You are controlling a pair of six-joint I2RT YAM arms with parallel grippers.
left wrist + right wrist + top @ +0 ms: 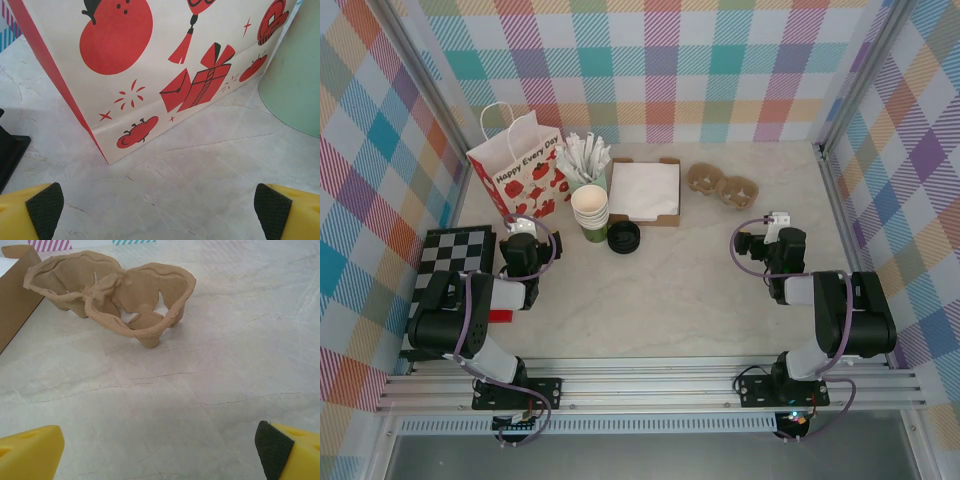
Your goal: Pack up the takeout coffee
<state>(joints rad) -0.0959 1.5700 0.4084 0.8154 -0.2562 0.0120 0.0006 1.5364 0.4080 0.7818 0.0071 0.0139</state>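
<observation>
Presently, the left tool (159,212) is held wide and empty before the gift bag (165,35), the right tool (157,452) likewise before the cup carrier (145,295).

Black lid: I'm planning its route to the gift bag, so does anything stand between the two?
Yes. The stack of green cups stands between the black lid and the gift bag, close beside the bag's right corner.

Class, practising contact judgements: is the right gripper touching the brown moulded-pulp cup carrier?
Apart. The right wrist view shows marble table between the right gripper and the cup carrier.
</observation>
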